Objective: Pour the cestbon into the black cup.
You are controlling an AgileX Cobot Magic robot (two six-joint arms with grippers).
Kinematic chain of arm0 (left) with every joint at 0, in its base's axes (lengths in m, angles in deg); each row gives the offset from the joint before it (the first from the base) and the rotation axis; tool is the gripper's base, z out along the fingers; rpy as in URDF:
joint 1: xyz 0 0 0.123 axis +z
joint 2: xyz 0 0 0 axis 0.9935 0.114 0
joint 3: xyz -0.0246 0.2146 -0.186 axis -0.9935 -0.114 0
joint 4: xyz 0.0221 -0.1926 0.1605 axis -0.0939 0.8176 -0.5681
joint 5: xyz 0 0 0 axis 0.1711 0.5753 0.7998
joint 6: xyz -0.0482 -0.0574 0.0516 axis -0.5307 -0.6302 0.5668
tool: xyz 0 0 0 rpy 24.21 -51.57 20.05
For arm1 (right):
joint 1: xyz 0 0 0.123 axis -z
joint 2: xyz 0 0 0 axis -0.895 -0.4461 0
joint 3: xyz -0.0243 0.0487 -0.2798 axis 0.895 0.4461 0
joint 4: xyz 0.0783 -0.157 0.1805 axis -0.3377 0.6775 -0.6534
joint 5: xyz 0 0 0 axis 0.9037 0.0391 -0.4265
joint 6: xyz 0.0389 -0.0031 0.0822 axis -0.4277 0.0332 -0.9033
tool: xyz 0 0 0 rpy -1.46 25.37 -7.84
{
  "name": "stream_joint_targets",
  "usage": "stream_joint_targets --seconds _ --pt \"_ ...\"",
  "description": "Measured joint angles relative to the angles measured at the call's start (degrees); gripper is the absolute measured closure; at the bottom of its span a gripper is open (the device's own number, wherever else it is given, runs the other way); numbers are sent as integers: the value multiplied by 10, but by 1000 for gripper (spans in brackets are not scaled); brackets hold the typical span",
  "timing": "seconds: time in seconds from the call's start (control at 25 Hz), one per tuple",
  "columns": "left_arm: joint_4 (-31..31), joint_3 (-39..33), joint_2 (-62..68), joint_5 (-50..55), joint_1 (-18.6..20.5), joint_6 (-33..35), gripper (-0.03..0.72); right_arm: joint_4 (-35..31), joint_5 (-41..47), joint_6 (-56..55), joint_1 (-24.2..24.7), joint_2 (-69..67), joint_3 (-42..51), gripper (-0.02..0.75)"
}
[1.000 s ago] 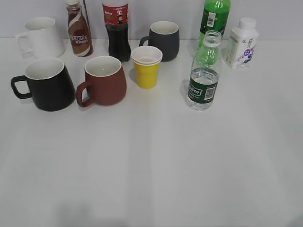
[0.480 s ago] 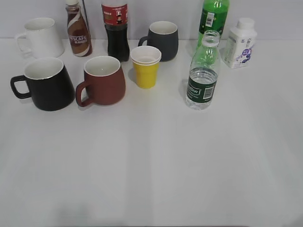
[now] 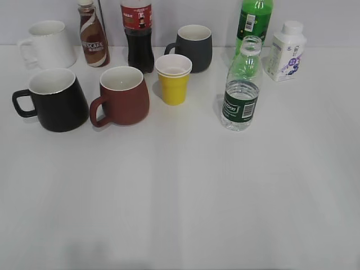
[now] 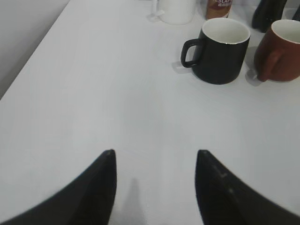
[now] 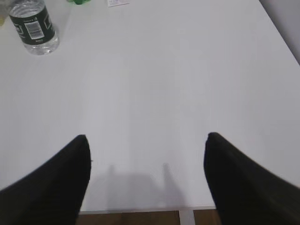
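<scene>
the cestbon [image 3: 242,93] stands upright and uncapped at about 2 o'clock on the table [image 3: 180,197], with a green bottle [image 3: 256,19] just behind it and a milk bottle [image 3: 287,50] near. the black cup [image 3: 56,101] sits well apart at 10 o'clock, handle turned outward, a red mug [image 3: 124,95] just beside it. the left gripper [image 4: 154,180] and right gripper [image 5: 145,173] both hang spread wide over bare table, holding nothing. likely risks: a careless grasp could tip the open bottle and spill it, the carry could knock the yellow cup [image 3: 173,79], and the pour might land in the red mug
</scene>
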Motion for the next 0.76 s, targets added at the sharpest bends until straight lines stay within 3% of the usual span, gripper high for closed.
stream_joint_targets --seconds 0.76 --pt "0 0 0 0 0 0 414 -1 0 0 0 0 0 182"
